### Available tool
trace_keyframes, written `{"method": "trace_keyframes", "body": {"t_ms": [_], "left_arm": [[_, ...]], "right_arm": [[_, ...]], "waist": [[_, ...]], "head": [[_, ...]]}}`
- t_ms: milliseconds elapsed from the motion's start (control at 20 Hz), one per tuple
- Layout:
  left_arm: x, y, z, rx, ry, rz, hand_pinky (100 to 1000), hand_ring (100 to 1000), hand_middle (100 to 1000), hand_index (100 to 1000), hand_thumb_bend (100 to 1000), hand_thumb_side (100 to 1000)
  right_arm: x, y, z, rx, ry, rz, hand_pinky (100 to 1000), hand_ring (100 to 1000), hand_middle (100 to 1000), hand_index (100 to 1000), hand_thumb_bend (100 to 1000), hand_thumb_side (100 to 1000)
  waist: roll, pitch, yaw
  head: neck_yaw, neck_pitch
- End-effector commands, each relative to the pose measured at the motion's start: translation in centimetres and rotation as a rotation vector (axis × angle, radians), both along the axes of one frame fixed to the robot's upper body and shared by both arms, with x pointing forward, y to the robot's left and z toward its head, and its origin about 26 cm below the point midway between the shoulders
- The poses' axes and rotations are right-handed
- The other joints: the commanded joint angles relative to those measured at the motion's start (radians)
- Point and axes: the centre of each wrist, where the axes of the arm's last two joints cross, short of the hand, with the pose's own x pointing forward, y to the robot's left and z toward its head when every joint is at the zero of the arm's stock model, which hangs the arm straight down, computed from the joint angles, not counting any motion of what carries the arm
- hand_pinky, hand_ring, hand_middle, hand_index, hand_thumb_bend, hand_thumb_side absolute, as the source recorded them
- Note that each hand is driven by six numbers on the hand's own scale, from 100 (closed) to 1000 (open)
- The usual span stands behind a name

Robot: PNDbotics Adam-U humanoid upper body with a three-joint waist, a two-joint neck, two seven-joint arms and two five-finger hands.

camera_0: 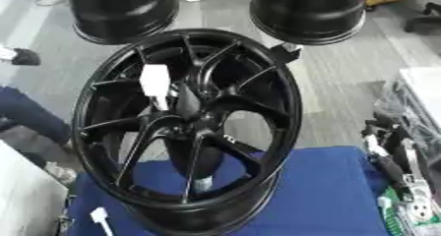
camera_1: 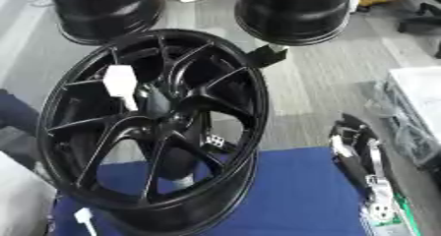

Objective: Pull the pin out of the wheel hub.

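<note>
Right hand fingers (camera_1: pixel 344 154): dark, pointing up at the lower right; I cannot tell whether they are straight or curled.
Right hand (camera_1: pixel 360 166): black and silver, beside the blue surface's right edge, well apart from the wheel.
Left hand: not seen in either view.
Pin (camera_0: pixel 156 84): a white piece on the hub's upper left, between spokes, narrowing downward.
Wheel hub (camera_0: pixel 188 127): black, many-spoked, lying roughly face-up on the surface.
Surface (camera_0: pixel 327 195): covered in blue cloth.
White piece (camera_0: pixel 100 218): small, at the lower left by the rim.
Other wheels (camera_0: pixel 310 11): two black ones raised above the floor behind.
</note>
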Motion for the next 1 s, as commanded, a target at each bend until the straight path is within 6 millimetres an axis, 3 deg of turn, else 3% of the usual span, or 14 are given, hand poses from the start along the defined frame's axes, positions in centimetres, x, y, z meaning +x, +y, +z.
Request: {"method": "trace_keyframes", "body": {"t_ms": [50,400,1000], "left_arm": [[0.8,-2.4,0.3,0.219,-0.011,-0.222,764,810,750,805,633,355],[2.3,-5.6,-2.2,0.284,0.04,-0.271,757,801,737,792,638,341],[2.9,-8.3,-6.5,0.312,0.142,-0.353,757,808,740,782,631,317]], "right_arm": [[0.4,-0.2,0.7,-0.018,-0.019,0.015,695,692,712,848,100,512],[0.5,0.1,0.7,-0.014,-0.022,0.028,695,692,713,848,100,511],[0.7,0.3,0.8,-0.009,-0.027,0.037,695,692,713,848,100,511]], "waist": [[-0.002,-0.009,-0.003],[-0.003,-0.011,-0.011],[-0.007,-0.01,-0.019]], "head": [[-0.001,-0.002],[0.002,-0.002],[0.009,-0.002]]}}
